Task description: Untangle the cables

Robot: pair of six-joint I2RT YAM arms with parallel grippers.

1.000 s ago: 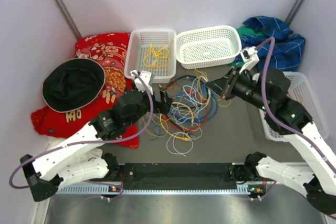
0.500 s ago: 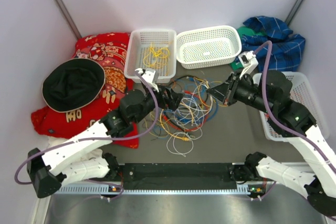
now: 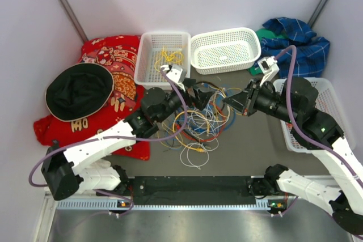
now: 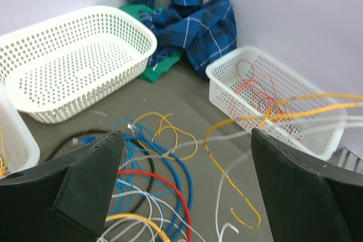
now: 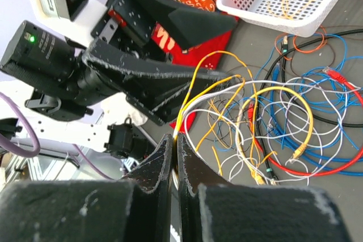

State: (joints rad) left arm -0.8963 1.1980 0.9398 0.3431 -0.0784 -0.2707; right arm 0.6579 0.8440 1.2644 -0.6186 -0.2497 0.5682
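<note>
Cables (image 3: 201,120) tangled on desk (image 3: 249,140), partly hidden under left gripper (image 4: 184,162), spread wide; right gripper (image 5: 174,140) pinches yellow & white strands, grip pt obscured.

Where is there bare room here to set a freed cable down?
Bare table lies between the cables and the right basket, and between the cables and the black rail. The middle basket is empty. Crowded: the centre, where left tool and right tool meet over them.

A black hat (image 3: 79,90) lies on a red patterned cloth (image 3: 113,52) at nine o'clock; two white baskets (image 3: 146,55) (image 3: 227,67) stand at twelve; a blue plaid cloth (image 3: 306,43) sits at two.
</note>
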